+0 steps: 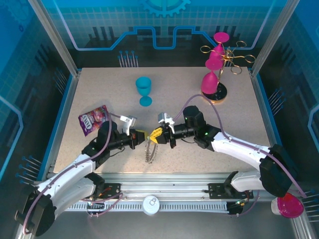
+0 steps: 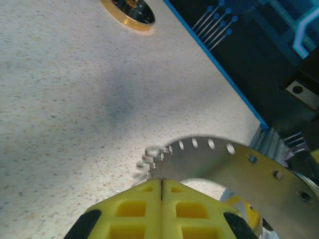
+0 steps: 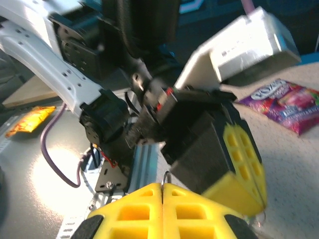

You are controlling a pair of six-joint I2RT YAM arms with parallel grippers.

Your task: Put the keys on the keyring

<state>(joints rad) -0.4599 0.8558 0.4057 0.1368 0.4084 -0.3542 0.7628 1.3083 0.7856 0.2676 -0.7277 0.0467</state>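
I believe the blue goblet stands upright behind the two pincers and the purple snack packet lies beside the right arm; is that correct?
Not quite: the purple snack packet lies beside the left arm, not the right, as the top external view shows. The blue goblet does stand upright behind the left pincer and the right pincer.

Items I see from the console:
1. Blue goblet (image 1: 144, 90): upright on the table (image 1: 99, 89), toward the far edge, a little left of centre.
2. Purple snack packet (image 1: 93, 119): flat, near the left edge.
3. Gold rack (image 1: 230, 57): far right corner, on a round gold-rimmed base (image 2: 130, 11), with pink goblets (image 1: 212, 74) on it.
4. Single pink goblet (image 1: 289, 205): off the table, beyond the near right corner.
5. White round object (image 1: 151, 204): on the rail along the near edge, at its middle.
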